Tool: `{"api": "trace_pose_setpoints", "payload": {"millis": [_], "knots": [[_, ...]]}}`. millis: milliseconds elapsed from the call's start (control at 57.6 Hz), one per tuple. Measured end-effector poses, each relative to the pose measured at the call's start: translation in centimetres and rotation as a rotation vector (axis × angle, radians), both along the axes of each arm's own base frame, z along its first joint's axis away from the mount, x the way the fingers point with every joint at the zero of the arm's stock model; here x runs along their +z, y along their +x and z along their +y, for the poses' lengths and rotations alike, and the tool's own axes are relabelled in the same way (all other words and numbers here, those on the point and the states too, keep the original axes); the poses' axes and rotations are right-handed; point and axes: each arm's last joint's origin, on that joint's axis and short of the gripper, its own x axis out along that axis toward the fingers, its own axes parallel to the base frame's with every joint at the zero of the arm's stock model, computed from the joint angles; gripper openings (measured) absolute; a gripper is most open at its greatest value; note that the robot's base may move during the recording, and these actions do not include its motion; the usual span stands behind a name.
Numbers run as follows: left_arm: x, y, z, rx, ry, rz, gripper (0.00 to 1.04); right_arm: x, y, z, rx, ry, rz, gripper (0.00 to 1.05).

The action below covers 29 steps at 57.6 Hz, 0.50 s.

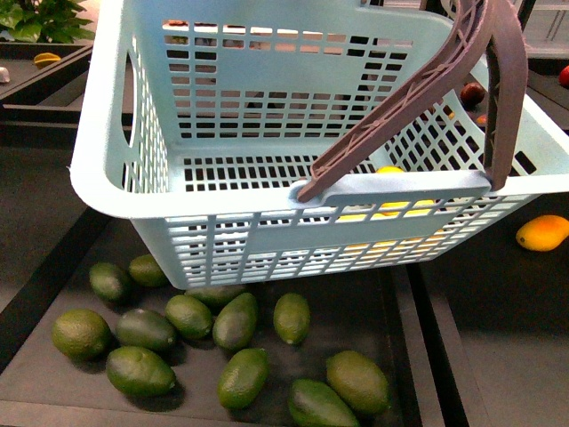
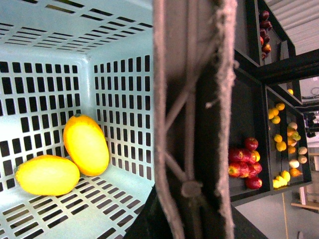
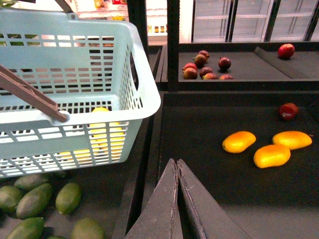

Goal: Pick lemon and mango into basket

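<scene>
**Fruit lying inside the raised basket**

Basket point(image 1: 133, 191) of pale turquoise plastic is being shown filling the front view, its brown hinged handle point(image 1: 498, 89) slanting up toward 1 o'clock. In the left wrist view, two yellow fruits are seen lying touching in a corner of the slotted floor: the mango point(image 2: 85, 144), tinged orange, and the lemon point(image 2: 47, 175) just beside it. Green avocados point(image 1: 236, 320) are being shown scattered on the dark tray below, around 6 o'clock. The right gripper point(image 3: 177, 167) is seen with its fingers pressed together, holding nothing. More mangoes point(image 3: 271, 155) are lying near it on the dark shelf. The left gripper's state cannot be told; only the handle is seen close up.
</scene>
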Motion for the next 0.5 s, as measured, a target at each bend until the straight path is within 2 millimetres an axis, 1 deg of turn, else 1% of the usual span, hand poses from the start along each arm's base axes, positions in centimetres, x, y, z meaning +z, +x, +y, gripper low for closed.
{"api": "trace_pose_setpoints", "payload": {"millis": [87,121,156,208,295,312,503], "knots": [[0.0,0.0,0.0,0.0,0.0,0.0,0.05,0.0,-0.01,0.0,0.0,0.0,0.0,0.02],[0.0,0.0,0.0,0.0,-0.001,0.001,0.05,0.0,-0.01,0.0,0.0,-0.001,0.0,0.06],[0.0,0.0,0.0,0.0,-0.001,0.001,0.05,0.0,-0.01,0.0,0.0,-0.001,-0.001,0.13],[0.0,0.0,0.0,0.0,-0.001,0.0,0.05,0.0,-0.01,0.0,0.0,-0.002,-0.001,0.2],[0.0,0.0,0.0,0.001,0.0,0.0,0.05,0.01,-0.02,0.0,0.0,-0.001,-0.002,0.39],[0.0,0.0,0.0,0.0,0.0,0.0,0.05,0.01,-0.02,0.0,0.0,-0.001,-0.002,0.41],[0.0,0.0,0.0,0.0,0.0,0.0,0.05,0.01,-0.02,0.0,0.0,-0.001,-0.002,0.89]]}}
